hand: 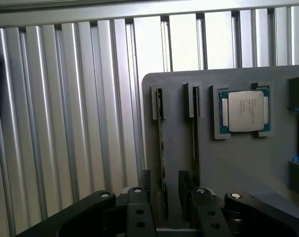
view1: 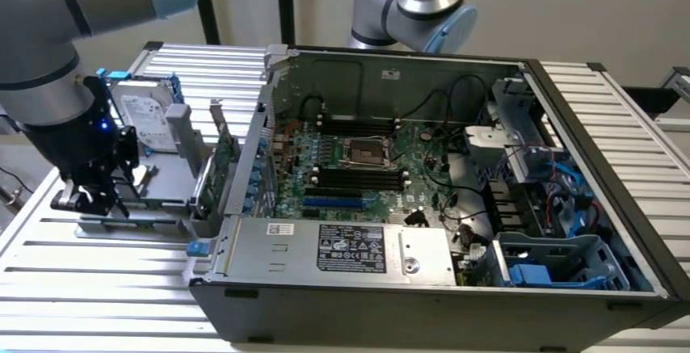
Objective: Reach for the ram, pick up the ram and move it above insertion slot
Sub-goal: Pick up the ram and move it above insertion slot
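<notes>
Two rams stand on edge in grooves of a grey holder (hand: 238,163). The ram (hand: 161,148) in one groove runs down between my fingertips (hand: 145,195), one finger on each side with a small gap, so my gripper (hand: 165,197) is open around it. The other ram (hand: 194,143) stands parallel just beside the far finger. In the exterior view my gripper (view1: 92,198) hangs low over the holder at the exterior view's left, outside the open computer case. The insertion slots (view1: 356,178), long black parallel sockets, lie on the motherboard inside the case.
A processor chip (hand: 245,111) sits in the holder beside the rams. A silver hard drive (view1: 145,119) and an upright green card (view1: 223,163) stand between my arm and the case wall. Inside are the silver processor socket (view1: 364,153), a blue slot (view1: 334,203) and cables. A second arm (view1: 415,6) stands behind.
</notes>
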Motion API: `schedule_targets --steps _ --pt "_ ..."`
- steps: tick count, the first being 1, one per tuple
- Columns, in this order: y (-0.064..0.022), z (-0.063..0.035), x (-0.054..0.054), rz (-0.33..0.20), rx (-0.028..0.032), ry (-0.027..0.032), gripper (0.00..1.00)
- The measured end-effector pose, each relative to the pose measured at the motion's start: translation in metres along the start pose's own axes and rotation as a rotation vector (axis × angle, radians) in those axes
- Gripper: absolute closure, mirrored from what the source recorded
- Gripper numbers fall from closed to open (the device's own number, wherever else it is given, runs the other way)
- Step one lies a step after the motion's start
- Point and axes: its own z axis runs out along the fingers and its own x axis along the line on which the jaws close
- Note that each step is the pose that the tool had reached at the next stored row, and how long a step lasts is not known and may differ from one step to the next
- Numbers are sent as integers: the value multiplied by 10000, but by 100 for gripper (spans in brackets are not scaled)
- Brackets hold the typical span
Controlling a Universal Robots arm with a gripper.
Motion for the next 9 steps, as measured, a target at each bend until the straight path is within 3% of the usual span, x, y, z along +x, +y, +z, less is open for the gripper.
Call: schedule_targets --steps 9 --pt "-2 159 1 -115 0 2 64"
